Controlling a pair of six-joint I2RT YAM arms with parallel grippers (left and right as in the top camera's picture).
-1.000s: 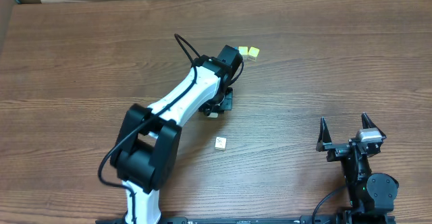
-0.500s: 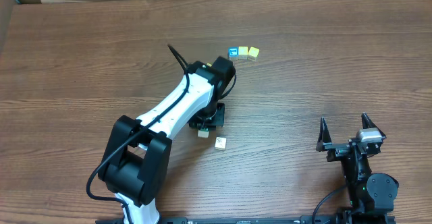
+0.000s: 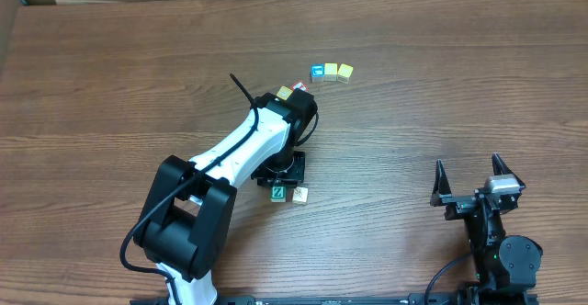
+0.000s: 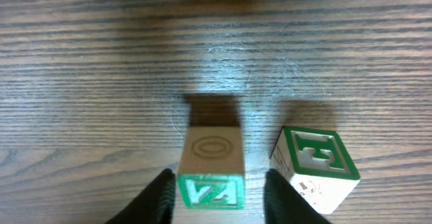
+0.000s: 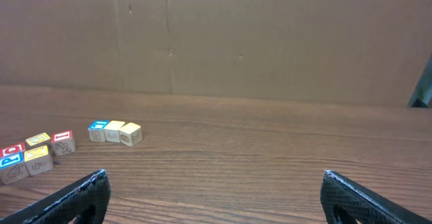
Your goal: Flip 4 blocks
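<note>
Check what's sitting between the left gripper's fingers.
The green Z block, resting on the table between the left gripper's fingers, with a gap on one side. The left wrist view shows it.

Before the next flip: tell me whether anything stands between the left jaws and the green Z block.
Nothing visible does. The green Z block sits between the left gripper's jaws; the neighbouring green-lettered block lies outside them.

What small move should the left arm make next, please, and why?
Probably lift the left hand straight up. The green Z block sits flat on the table between its fingers, a gap showing at one side, and the cream block stands close by, so moving sideways might knock it.
</note>
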